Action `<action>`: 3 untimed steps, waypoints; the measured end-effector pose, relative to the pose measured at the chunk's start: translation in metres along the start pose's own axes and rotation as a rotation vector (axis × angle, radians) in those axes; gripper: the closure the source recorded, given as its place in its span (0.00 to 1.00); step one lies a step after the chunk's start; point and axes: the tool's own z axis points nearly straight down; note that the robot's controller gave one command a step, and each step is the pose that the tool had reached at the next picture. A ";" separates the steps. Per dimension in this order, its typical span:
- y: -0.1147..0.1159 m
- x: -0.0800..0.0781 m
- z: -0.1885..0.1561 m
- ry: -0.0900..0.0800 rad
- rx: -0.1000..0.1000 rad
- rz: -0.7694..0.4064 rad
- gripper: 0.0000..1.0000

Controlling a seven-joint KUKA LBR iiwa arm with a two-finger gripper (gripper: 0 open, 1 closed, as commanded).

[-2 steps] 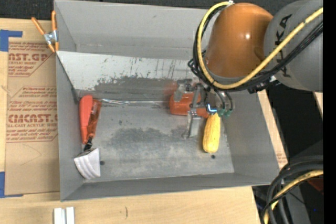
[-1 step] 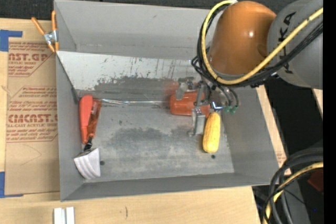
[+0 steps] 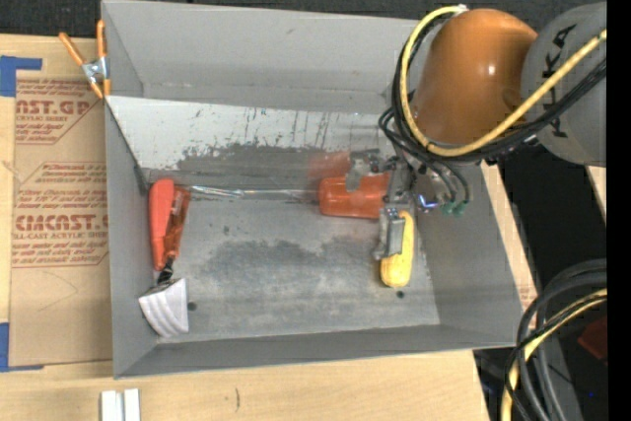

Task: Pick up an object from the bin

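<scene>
My gripper (image 3: 398, 187) hangs low over the right part of the bin floor, under the arm's orange dome. Just left of it lies an orange-red blocky thing (image 3: 347, 198), touching or almost touching the gripper's side. Directly below the gripper in the view lies a yellow, elongated thing with a grey upper part (image 3: 396, 256), its top end right under the gripper. Whether the gripper touches it I cannot tell.
An orange-handled tool (image 3: 164, 224) lies along the bin's left wall. A white ribbed paper piece (image 3: 166, 309) sits in the front left corner. The arm and its cables cover the bin's back right corner.
</scene>
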 end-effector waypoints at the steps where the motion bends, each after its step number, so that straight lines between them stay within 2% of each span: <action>1: -0.019 0.001 0.011 -0.001 -0.002 0.085 0.00; 2: -0.058 -0.014 0.009 -0.002 -0.001 -0.131 0.00; 3: -0.070 -0.007 -0.008 -0.003 -0.001 -0.094 0.00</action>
